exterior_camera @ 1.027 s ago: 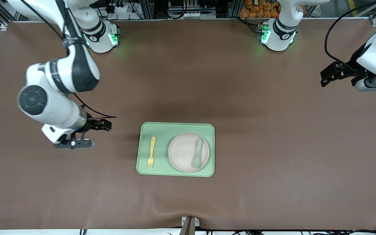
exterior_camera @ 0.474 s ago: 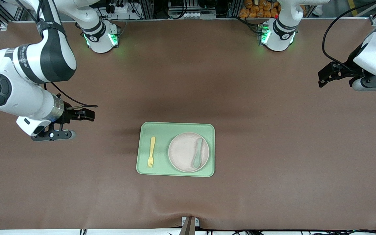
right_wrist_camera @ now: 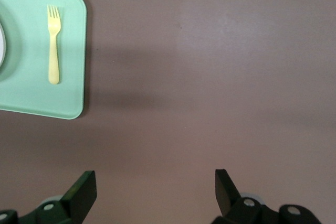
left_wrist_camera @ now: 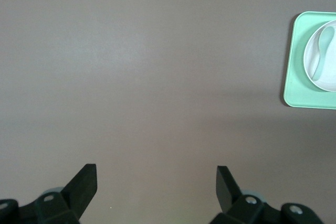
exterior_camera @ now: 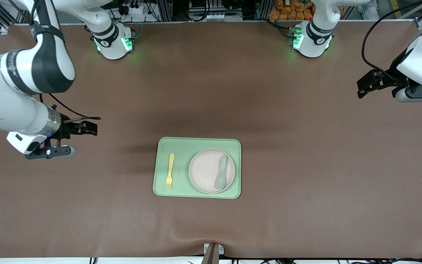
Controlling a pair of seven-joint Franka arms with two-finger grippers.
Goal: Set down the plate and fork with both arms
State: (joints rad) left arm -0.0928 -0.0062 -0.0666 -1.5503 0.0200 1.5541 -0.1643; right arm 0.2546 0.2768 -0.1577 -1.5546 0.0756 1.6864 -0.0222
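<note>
The beige plate (exterior_camera: 207, 171) lies on a light-green tray (exterior_camera: 196, 143) in the middle of the table, with the yellow fork (exterior_camera: 169, 171) flat on the tray beside it, toward the right arm's end. My right gripper (exterior_camera: 91, 128) hangs open and empty over bare mat, well clear of the tray at the right arm's end. In the right wrist view its fingers (right_wrist_camera: 84, 190) frame only mat, with the fork (right_wrist_camera: 53, 45) and tray (right_wrist_camera: 71, 77) off to one side. My left gripper (exterior_camera: 360, 89) waits open and empty over mat at the left arm's end; its wrist view catches the tray's (left_wrist_camera: 292, 77) edge and part of the plate (left_wrist_camera: 331, 74).
A grey-green spoon (exterior_camera: 221, 171) rests on the plate, also seen as the spoon (left_wrist_camera: 318, 51) in the left wrist view. A brown mat (exterior_camera: 306, 165) covers the whole table. The two arm bases (exterior_camera: 114, 42) stand along the table edge farthest from the front camera.
The right arm has swung away from the tray toward its own end of the table, gripper still open. The left arm has barely shifted. Tray, plate, fork and spoon have not moved.
</note>
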